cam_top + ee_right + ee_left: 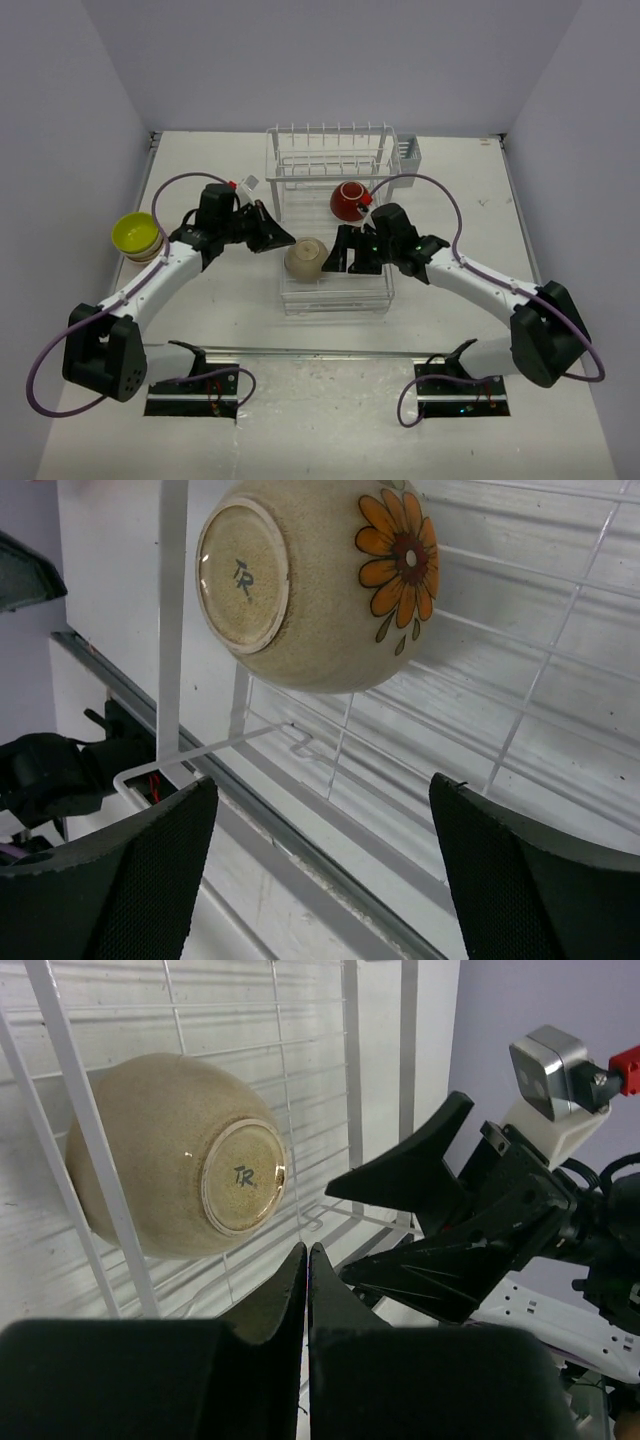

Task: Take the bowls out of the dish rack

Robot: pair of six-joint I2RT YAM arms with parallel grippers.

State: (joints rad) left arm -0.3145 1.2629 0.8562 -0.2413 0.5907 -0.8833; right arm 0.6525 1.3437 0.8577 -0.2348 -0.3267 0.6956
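Right pincer (320, 795) gapes wide and empty beside the flowered beige bowl (320, 590) tipped on the dish rack (340, 300), left pincer (307, 1270) closed tight, holding nothing.

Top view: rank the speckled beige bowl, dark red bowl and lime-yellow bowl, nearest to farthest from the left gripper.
1. Speckled beige bowl, on the white wire rack, just beyond the left gripper.
2. Dark red bowl, farther back on the rack.
3. Lime-yellow bowl, off the rack, far left.

I saw a speckled beige bowl (320, 620) with an orange daisy print, a dark red bowl (347, 201) with a white foot, a lime-yellow bowl (135, 232), and a white dish rack (335, 300).
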